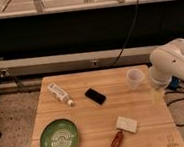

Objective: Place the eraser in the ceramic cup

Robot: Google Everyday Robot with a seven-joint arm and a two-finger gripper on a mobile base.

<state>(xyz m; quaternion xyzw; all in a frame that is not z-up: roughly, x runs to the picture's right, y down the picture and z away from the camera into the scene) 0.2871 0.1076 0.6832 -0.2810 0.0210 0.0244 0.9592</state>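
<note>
The eraser (pixel 95 95) is a small flat black block lying on the wooden table (pixel 91 118), near its middle. The ceramic cup (pixel 134 78) is a small white round cup standing upright at the back right of the table, to the right of the eraser. My white arm (pixel 175 65) reaches in from the right. My gripper (pixel 156 94) hangs below it over the table's right edge, just right of and in front of the cup and well away from the eraser. I see nothing in it.
A white tube-shaped bottle (pixel 60 94) lies left of the eraser. A green plate (pixel 60 139) sits at the front left. A cream-white pad (pixel 126 124) and a reddish-brown object (pixel 115 143) lie at the front. Black cables trail behind and to the right.
</note>
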